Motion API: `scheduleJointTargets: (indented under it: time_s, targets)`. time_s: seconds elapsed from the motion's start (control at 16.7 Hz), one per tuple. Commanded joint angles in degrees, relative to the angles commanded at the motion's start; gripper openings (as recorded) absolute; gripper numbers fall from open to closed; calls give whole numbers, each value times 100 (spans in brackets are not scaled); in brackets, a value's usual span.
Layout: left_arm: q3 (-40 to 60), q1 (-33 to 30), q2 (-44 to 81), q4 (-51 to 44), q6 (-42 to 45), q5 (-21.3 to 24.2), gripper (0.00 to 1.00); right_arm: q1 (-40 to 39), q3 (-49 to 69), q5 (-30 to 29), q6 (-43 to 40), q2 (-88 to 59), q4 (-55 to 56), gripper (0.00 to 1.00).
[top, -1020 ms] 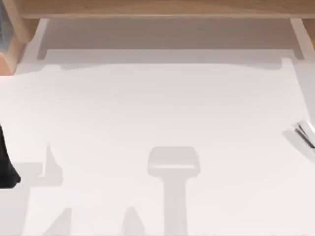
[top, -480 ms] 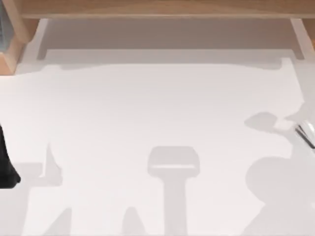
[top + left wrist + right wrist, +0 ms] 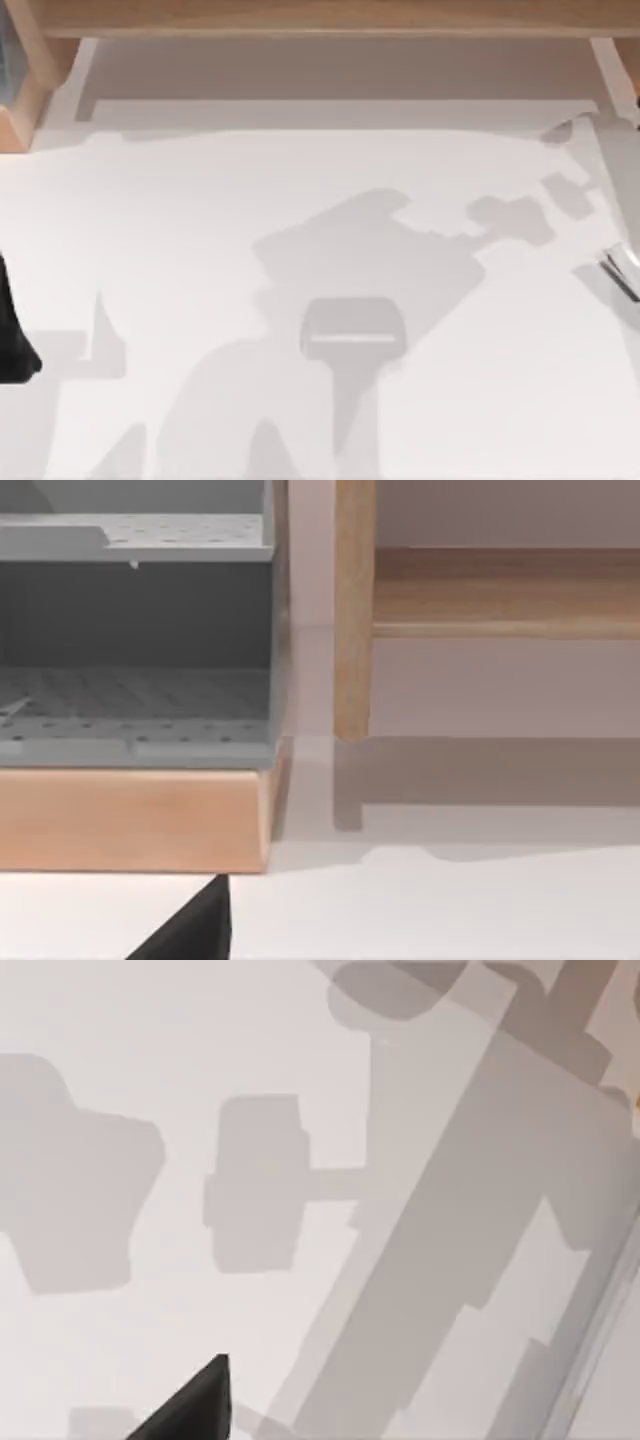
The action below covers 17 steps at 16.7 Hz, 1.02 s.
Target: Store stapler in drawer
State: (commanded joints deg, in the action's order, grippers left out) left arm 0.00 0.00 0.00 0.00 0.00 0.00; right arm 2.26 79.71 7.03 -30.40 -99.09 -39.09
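Observation:
The stapler (image 3: 622, 270), a small white and grey bar with a dark stripe, lies flat at the far right edge of the white table (image 3: 200, 200). No gripper touches it. The drawer (image 3: 135, 720) is a grey perforated unit on a wooden base, at the table's back left corner (image 3: 12, 70). My left arm (image 3: 12, 330) is a black shape at the table's left edge, and a black tip of the left gripper (image 3: 190, 932) faces the drawer from a distance. In the right wrist view a black tip of the right gripper (image 3: 190, 1405) hangs above bare shadowed tabletop.
A wooden shelf frame (image 3: 320, 18) runs along the back of the table, with a wooden post (image 3: 352, 610) next to the drawer unit. A broad arm shadow (image 3: 370, 260) lies across the table's middle and back right.
The large shadow has swept from the table's front right to its middle and back right. The stapler and my left arm have stayed where they were.

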Motion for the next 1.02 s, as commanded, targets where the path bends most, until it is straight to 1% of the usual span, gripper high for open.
scheduleJointTargets:
  time_s: [0.18, 0.3, 0.42, 0.84, 1.02]
  targets:
    - [0, 0, 0, 0, 0, 0, 100, -489, 140, -348, 345, -434, -1304, 100]
    - [0, 0, 0, 0, 0, 0, 100, -583, 144, -529, 470, -708, -1878, 100]
    - [0, 0, 0, 0, 0, 0, 100, -543, 119, -652, 524, -912, -2211, 100]
    - [0, 0, 0, 0, 0, 0, 100, -533, 94, -678, 543, -958, -2274, 100]
    - [0, 0, 0, 0, 0, 0, 100, -701, -183, -682, 717, -1035, -1944, 100]
